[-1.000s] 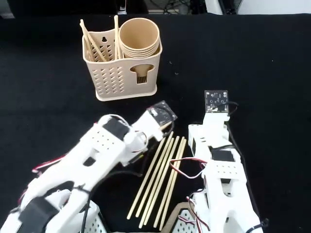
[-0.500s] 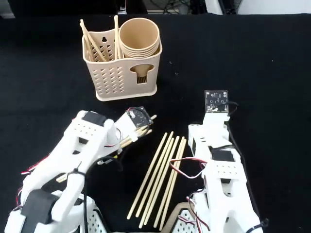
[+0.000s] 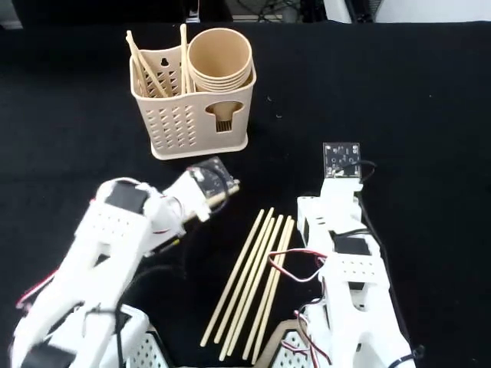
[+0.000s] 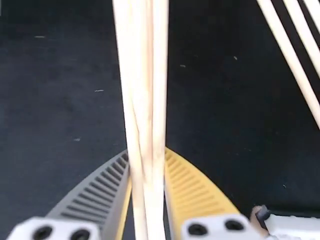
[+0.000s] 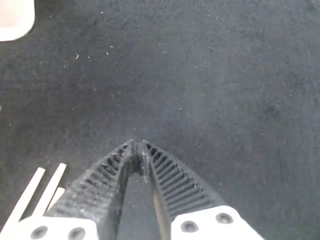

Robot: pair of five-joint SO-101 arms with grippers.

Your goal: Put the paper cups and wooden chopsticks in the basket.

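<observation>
Several chopsticks (image 4: 145, 100) clamped in left hand (image 4: 146, 157), near front of basket (image 3: 192, 130). Right hand (image 5: 137, 152) closed on nothing, above counter (image 3: 414, 92). More loose chopsticks (image 3: 249, 280) on counter between arms; paper cups (image 3: 220, 57) stacked inside basket.

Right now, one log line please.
left end effector: shut on chopsticks | right end effector: shut, empty | basket: cups stacked inside

a matte black fabric tabletop (image 3: 430, 92) spreads across nearly the whole high view under soft, even light. small pale lint specks (image 3: 270, 98) dot it near the middle, and in the right wrist view the same cloth (image 5: 225, 75) looks fuzzy and dusted with more of them. beyond the table's far edge lie dark tangled cables (image 3: 265, 8) and, at one corner, a flat pale white surface (image 3: 437, 9).
</observation>
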